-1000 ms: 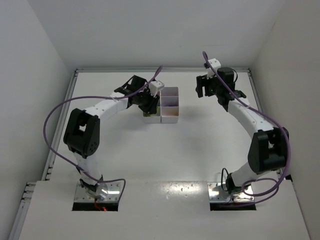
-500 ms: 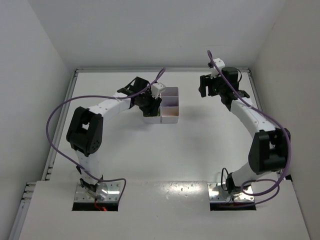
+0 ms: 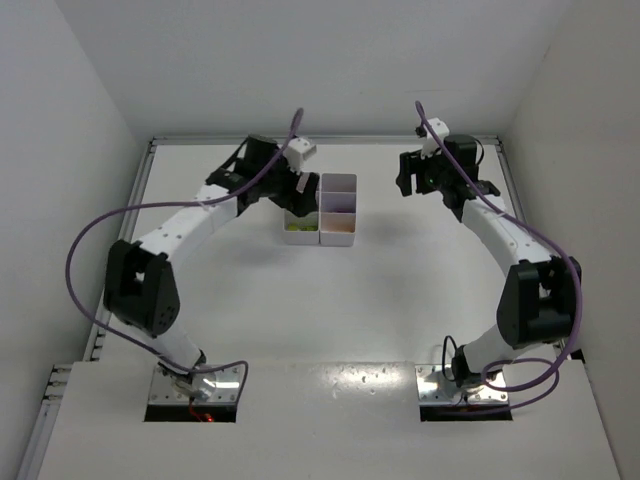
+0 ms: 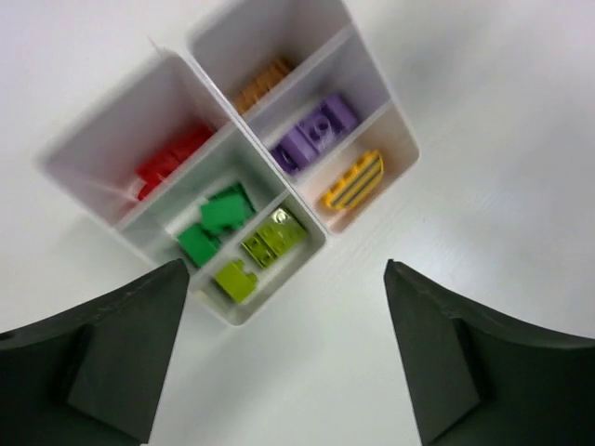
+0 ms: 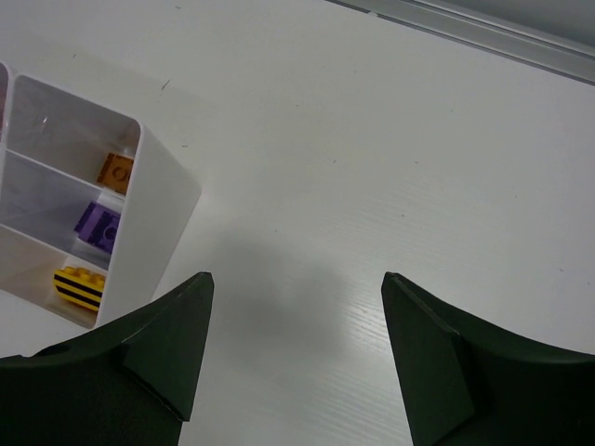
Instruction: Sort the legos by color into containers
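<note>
Left gripper [image 4: 284,274] gapes empty above the white tray [image 4: 88,149] of sorted legos [image 4: 223,212]; right gripper [image 5: 296,279] spread too, holding nothing

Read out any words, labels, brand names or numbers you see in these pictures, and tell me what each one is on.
No text can be read in any view.
The tray: plain white, no label.
The bricks: no legible marks; any lettering on the studs is too small and blurred to read.
The table: plain white, no writing.
</note>
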Robot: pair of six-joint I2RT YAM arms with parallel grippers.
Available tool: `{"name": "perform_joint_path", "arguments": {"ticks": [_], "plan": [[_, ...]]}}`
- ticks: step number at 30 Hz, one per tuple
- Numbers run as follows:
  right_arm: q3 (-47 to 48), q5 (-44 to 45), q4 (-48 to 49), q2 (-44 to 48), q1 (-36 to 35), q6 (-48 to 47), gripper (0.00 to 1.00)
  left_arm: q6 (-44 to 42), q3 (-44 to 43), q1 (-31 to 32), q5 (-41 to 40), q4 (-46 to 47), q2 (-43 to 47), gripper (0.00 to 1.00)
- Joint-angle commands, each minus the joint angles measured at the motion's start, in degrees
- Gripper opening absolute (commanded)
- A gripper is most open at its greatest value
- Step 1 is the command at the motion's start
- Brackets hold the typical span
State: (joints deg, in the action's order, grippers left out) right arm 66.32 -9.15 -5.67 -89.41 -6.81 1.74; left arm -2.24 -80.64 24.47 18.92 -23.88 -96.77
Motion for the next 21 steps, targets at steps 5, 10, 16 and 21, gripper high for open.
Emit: {"name": "perform_joint_path", "arguments": {"ticks": [5,10,16,21], "plan": [[-5.05,-6.58,-1.54,4.06,6.97,2.83,0.73,8.04,7.42,-10.13,-3.36,1.99,11.6,1.0],[-12.18,-11.5,-1.54,5.21,13.92,1.8,0.73,8.57,14.96,-18.74,-3.36,0.5,12.13,1.0],[-15.08,-11.51,-1.54,5.73,15.69,-0.24,0.73,7.78,20.87,-22.71,-6.0,2.51,11.52,1.0],[-15.61,-12.03,-1.54,7.4,16.3,-0.24,0.73,5.94,24.12,-24.64,-6.52,5.51,12.04,1.0]]}}
